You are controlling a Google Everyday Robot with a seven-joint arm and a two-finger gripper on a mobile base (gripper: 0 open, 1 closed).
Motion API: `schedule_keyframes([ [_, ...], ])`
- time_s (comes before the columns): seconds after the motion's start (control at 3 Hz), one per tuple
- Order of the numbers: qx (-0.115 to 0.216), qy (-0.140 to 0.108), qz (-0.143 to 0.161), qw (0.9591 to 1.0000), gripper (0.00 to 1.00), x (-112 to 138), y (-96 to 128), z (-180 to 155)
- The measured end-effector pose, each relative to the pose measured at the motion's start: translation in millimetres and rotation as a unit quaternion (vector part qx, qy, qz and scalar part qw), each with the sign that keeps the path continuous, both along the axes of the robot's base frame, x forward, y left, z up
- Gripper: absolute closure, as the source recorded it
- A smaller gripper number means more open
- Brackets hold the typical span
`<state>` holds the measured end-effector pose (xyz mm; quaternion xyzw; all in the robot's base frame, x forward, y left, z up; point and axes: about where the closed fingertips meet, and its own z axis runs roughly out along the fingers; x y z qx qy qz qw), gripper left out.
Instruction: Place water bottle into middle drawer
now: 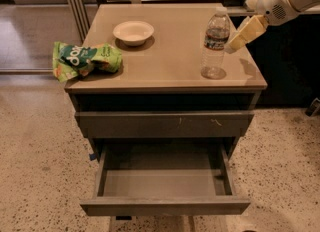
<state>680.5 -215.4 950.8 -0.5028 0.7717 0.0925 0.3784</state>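
Note:
The water bottle stands upright on the right side of the cabinet top; it is clear and ribbed, with a white cap and a dark label band. My gripper hangs from the white arm at the upper right. Its pale tip is just right of the bottle at label height, very close to it, and not around it. The middle drawer is pulled out below, with a smooth grey inside and nothing in it.
A white bowl sits at the back of the cabinet top and a green snack bag lies over its left edge. A shut drawer front with pale scratches is above the open drawer. The floor is speckled.

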Motion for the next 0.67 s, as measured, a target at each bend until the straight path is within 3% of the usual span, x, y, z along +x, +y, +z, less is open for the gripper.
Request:
schedule_keyframes([
  [0.67,0.045,0.019,0.005,0.9988,0.0,9,19,-28],
])
